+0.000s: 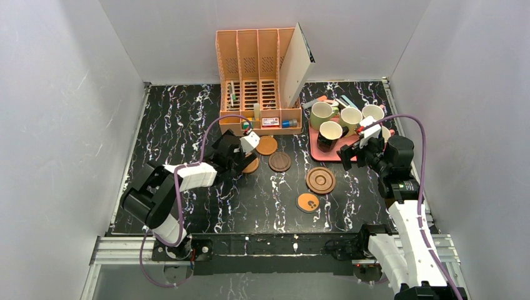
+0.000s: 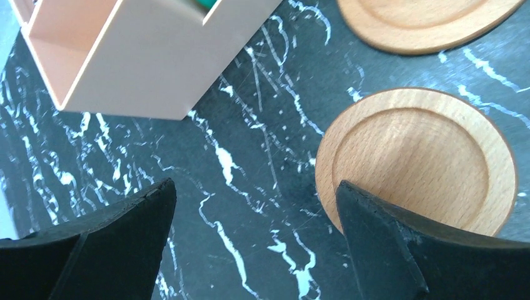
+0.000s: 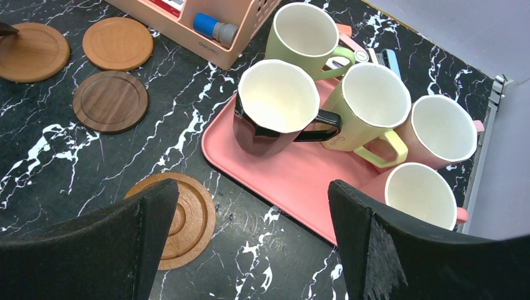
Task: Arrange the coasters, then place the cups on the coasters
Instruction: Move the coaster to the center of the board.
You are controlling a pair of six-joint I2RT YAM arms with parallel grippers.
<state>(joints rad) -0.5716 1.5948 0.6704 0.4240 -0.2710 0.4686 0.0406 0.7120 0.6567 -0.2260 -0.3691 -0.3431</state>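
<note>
Leftmost, the left gripper (image 2: 256, 194), jaws spread, hovers at a plain orange-brown round wooden coaster (image 2: 419, 162); the peach plastic desk organiser (image 2: 144, 56) nearby could catch a finger. Rightward, the right gripper (image 3: 253, 194), likewise spread, faces five packed handled mugs (image 3: 259, 134) on a pink rectangular tray (image 3: 294, 181); neighbours may topple.

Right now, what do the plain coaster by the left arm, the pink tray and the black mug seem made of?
Plain coaster: wood, matte; grain lines cross its dished face. Pink tray: probably plastic, smooth, faint sheen. Black mug: likely glazed ceramic; glossy outside, cream inside.
</note>
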